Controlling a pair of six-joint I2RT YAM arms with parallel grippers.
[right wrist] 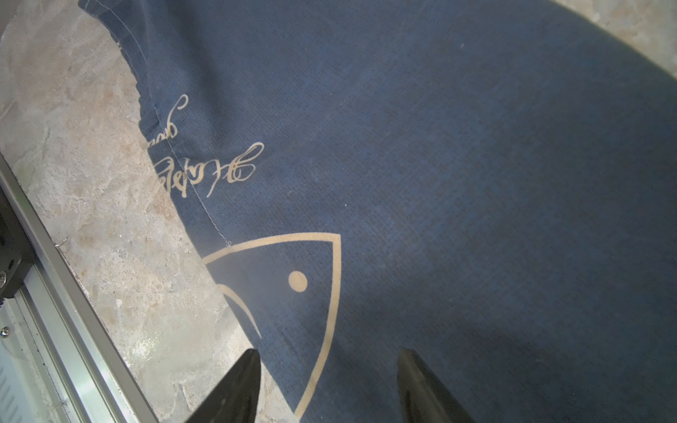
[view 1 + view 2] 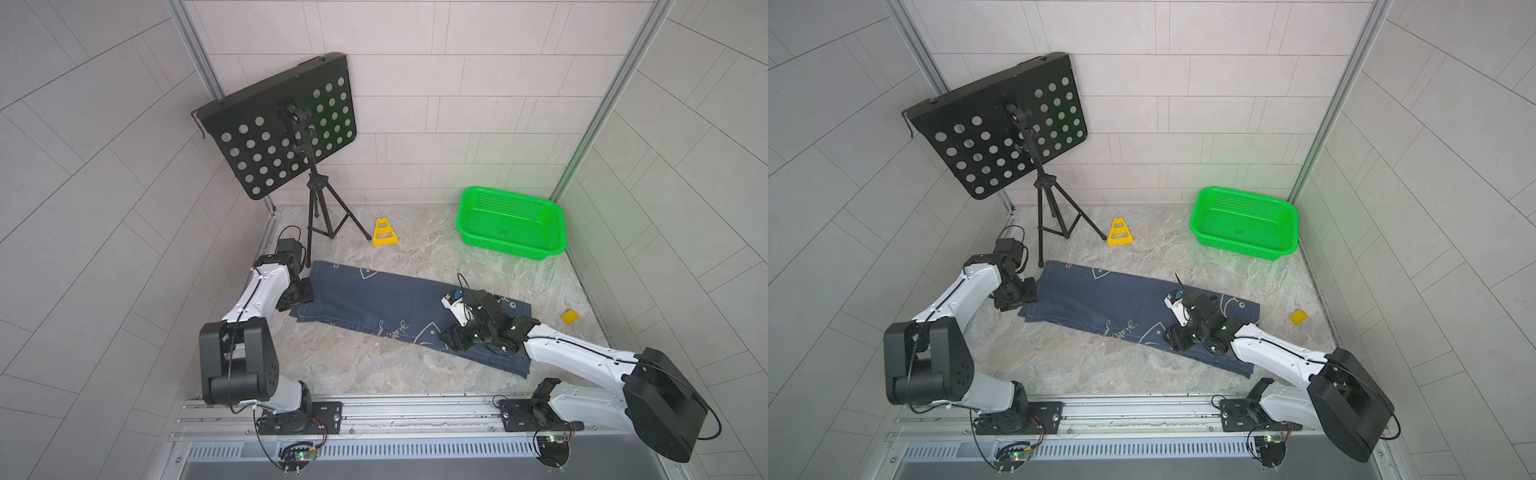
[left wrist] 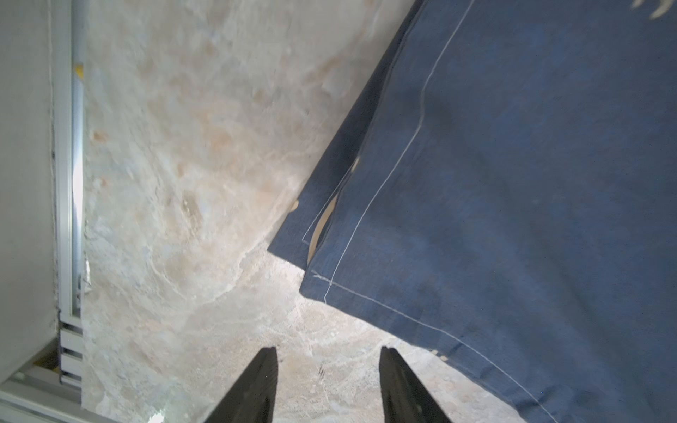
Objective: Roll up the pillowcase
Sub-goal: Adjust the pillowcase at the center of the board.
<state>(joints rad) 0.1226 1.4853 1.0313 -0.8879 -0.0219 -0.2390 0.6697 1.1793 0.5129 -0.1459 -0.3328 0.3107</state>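
The pillowcase (image 2: 374, 303) (image 2: 1100, 299) is a dark navy cloth with pale whale outlines and cursive script. It lies flat as a long strip, running from back left to front right on the marble table. My left gripper (image 2: 296, 296) (image 3: 328, 353) is open over bare marble just off the cloth's stitched left corner (image 3: 322, 285), with nothing between its fingers. My right gripper (image 2: 451, 334) (image 1: 329, 353) is open low over the cloth's near edge by a whale outline (image 1: 322, 285). One of its fingers is over marble and the other over cloth (image 1: 476, 183).
A green perforated basket (image 2: 498, 203) stands at the back right. A black music stand (image 2: 278, 124) on a tripod (image 2: 320, 216) stands at the back left, close to the cloth's far corner. A yellow triangular piece (image 2: 384, 233) and a small yellow card (image 2: 569, 316) lie on the table. An aluminium rail (image 2: 415, 409) runs along the front.
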